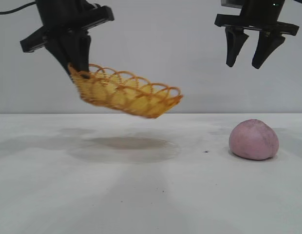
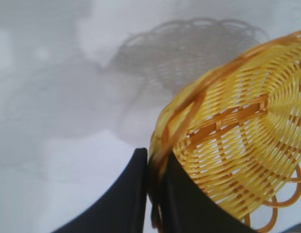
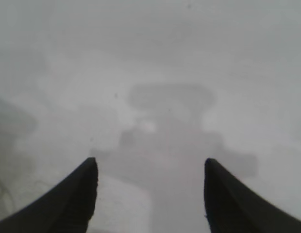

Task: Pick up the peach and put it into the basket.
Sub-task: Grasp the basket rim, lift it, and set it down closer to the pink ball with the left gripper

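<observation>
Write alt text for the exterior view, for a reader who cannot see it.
The left gripper holds a yellow wicker basket by its rim, tilted in the air above the white table. The right gripper hangs open above a pink peach resting on the table.

- A robot test bench in a lab is showing: a bare white table (image 1: 141, 195) and a blank pale wall (image 1: 190, 58).
- Two black robot arms are hanging overhead.
</observation>
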You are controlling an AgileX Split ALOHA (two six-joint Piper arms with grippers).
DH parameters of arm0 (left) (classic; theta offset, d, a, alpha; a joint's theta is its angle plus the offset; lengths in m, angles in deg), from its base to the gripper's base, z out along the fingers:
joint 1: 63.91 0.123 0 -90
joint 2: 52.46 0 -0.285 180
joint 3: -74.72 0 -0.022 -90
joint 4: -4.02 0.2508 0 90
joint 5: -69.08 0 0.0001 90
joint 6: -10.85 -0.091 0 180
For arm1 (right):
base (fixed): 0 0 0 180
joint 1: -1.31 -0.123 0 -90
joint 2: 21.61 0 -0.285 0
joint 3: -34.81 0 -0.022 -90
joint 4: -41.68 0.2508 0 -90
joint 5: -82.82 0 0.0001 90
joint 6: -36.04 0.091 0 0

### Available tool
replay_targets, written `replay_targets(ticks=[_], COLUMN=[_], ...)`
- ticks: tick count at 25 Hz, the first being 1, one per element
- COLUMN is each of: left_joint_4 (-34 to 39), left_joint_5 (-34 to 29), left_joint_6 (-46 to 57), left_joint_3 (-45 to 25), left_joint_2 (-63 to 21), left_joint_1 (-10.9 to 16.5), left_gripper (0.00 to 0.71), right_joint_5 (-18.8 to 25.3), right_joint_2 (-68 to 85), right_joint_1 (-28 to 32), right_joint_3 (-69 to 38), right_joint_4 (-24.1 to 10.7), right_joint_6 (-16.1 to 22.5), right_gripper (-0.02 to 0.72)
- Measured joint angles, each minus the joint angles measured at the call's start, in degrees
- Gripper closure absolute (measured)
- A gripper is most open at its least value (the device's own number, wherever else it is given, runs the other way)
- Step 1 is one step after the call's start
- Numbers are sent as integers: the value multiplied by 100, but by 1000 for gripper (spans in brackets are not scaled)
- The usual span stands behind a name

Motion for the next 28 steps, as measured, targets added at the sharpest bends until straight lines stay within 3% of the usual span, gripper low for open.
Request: replay_targets(ticks=[5,8,12,17,28], left_joint_4=[-220,-332,-799,-1121,-1624], left_joint_5=[12,212,882,1462,1787], left_joint_6=[280,445,444,290,-26], left_joint_3=[-40,-445,-1271,-1813,-1895], left_joint_2=[0,-12,-51,-159,9], left_joint_1=[0,0,0,0,0], left_gripper=[710,710,710,710,710], right_joint_5=[10,10,10,10,-1], right_joint_2=[0,0,0,0,0], right_joint_1=[0,0,0,0,0], right_joint_3=[0,0,0,0,0], right_joint_4=[0,0,0,0,0], right_joint_6=[0,0,0,0,0], right_gripper=[292,292,292,292,292])
